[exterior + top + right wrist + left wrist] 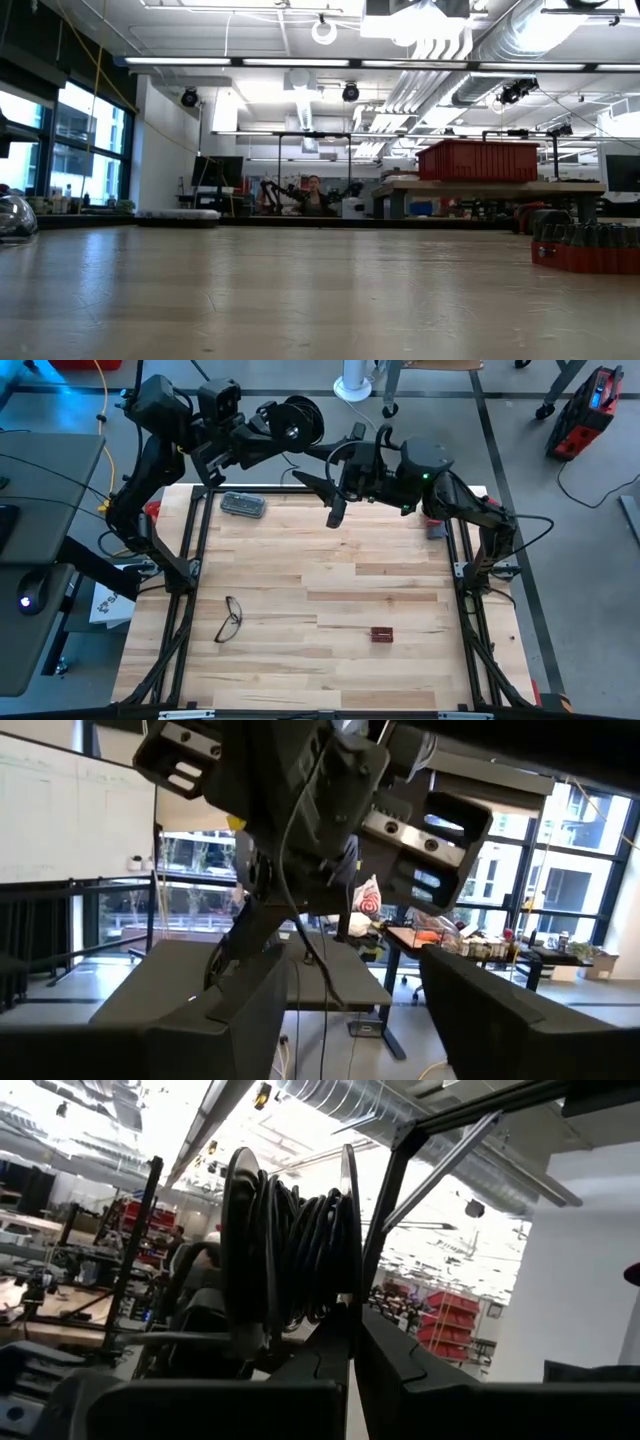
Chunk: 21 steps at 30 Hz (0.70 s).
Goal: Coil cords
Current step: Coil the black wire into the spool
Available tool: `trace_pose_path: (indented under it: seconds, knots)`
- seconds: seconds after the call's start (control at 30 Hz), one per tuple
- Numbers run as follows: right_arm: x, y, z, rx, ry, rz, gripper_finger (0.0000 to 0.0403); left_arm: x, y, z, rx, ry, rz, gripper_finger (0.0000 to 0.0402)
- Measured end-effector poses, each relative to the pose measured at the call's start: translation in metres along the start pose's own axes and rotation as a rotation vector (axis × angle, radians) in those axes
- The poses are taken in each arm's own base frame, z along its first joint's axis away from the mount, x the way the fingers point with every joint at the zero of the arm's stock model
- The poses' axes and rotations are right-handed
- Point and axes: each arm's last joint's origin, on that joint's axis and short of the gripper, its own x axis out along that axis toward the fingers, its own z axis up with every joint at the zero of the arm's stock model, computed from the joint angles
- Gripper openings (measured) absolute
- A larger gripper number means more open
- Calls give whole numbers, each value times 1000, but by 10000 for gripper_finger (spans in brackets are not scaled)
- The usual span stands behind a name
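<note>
The black reel [300,420], wound with thin dark wire [290,1240], hangs high over the table's far edge, left of the middle, with my left gripper [352,1342] shut on it. A loose length of the wire [318,955] drops from the reel and passes between the two fingers of my right gripper [365,1020]. That gripper [333,492] stands open just right of the reel and points toward the left arm. I cannot tell whether its fingers touch the wire. My left gripper pinches one flange of the reel [347,1280] at its rim between its two fingers. The fingers come from the table's left, slanting a little upward. The reel is lifted clear of the table and stands above the fingertips.
On the table lie black-framed eyeglasses [229,618] near the left, a small dark red block [381,633] near the front and a clear case [243,505] at the far left. A yellow cable [103,450] runs beside the left arm, off the table.
</note>
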Motion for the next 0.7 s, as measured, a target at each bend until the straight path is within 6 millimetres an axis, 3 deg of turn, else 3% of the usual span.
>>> trace_pose_path:
  seconds: [0.27, 0.57, 0.7]
  knots:
    - [2, 1, -2, 8, -3, -7, 128, 1, 3, -1, 7, -8, 25, 3]
    - [6, 6, -6, -10, 10, -16, 94, 2, 3, -1, 19, -17, 41, 3]
    - [4, 11, -5, -42, 20, -46, 44, 2, 4, -1, 28, -19, 45, 3]
